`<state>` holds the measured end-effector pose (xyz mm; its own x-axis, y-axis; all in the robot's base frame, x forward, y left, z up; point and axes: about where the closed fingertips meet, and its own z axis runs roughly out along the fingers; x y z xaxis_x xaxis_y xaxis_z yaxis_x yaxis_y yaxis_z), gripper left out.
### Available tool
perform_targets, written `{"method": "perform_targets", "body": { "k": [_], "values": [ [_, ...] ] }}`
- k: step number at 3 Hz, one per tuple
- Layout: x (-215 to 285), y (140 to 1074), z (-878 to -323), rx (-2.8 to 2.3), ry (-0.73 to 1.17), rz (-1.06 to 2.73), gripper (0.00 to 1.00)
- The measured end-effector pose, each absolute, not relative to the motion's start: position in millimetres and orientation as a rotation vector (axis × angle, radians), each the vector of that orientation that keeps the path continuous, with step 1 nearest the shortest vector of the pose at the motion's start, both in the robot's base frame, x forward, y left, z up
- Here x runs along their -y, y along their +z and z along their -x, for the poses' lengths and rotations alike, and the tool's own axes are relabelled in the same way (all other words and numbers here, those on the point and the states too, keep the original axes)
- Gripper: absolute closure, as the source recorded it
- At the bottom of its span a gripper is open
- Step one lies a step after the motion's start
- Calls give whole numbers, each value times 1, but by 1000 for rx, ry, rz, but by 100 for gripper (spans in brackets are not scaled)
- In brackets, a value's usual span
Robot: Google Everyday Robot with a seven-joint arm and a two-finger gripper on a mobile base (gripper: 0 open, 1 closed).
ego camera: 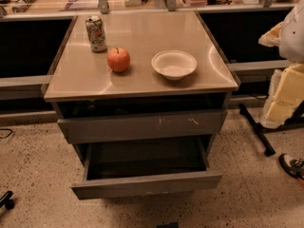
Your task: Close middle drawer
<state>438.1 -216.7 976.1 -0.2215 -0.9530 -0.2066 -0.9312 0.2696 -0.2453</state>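
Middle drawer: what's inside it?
The middle drawer looks empty; its back is hidden under the scratched drawer. The gripper is the pale shape at the right edge.

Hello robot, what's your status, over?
Gripper in sight at the right edge. Middle drawer pulled well out, not yet closed. Nothing seen in its way.

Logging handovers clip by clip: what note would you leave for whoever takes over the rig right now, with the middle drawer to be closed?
Gripper: the pale shape at the right edge of the view, beside the cabinet top. It touches nothing.
Middle drawer: pulled far out, dark inside, plain front towards the camera.
Scratched drawer above it: out a little.
Cabinet top: can, apple, bowl.
Done: nothing shows as done.
Left: bring the gripper to the plain front and push it in.
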Motion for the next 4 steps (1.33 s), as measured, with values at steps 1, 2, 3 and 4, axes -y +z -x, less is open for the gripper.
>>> {"method": "perform_targets", "body": {
  "k": [1, 2, 3, 4],
  "values": [
    [217, 976, -438, -2232, -98, 1725, 0],
    [217, 976, -438, -2232, -98, 1725, 18],
    [216, 953, -434, -2223, -72, 1686, 41],
    [211, 897, -422, -2224, 6, 1615, 64]
  ]
}}
